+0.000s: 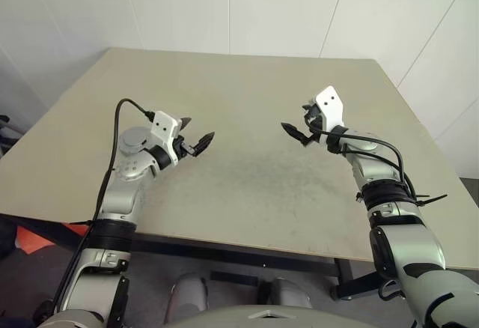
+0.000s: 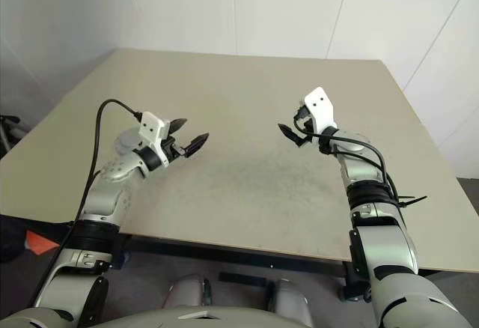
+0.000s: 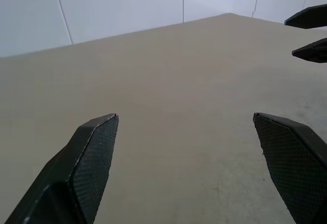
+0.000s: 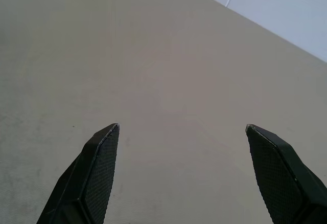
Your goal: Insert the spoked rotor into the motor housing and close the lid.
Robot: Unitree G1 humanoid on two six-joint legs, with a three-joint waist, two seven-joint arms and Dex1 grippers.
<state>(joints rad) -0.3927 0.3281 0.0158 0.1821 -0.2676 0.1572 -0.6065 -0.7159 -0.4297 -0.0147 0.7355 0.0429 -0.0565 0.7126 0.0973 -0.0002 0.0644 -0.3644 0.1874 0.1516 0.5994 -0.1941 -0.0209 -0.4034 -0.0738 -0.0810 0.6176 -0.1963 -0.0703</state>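
A beige table (image 1: 247, 103) spreads out ahead, with its near edge running across just in front of the arms and its far edge meeting a white panelled wall (image 1: 224, 6). The left and right edges slope inward toward the far side. A faint darker scuffed patch (image 1: 258, 174) marks the tabletop between the two arms, toward the near side.

The left gripper (image 1: 196, 135) hangs above the left part of the table, well in from its near edge, pointing toward the right and slightly far. Its two black fingers (image 3: 94, 155) stand wide apart with nothing between them. The right gripper (image 1: 298, 128) hangs above the right part, pointing toward the left, and its black fingers (image 4: 99, 165) are likewise spread wide and hold nothing. The two grippers face each other across the middle, well apart, and in the left wrist view the tips of the right gripper appear at the far right.

The rotor, the housing and the lid cannot be placed from these views, so their direction and long axis cannot be told.
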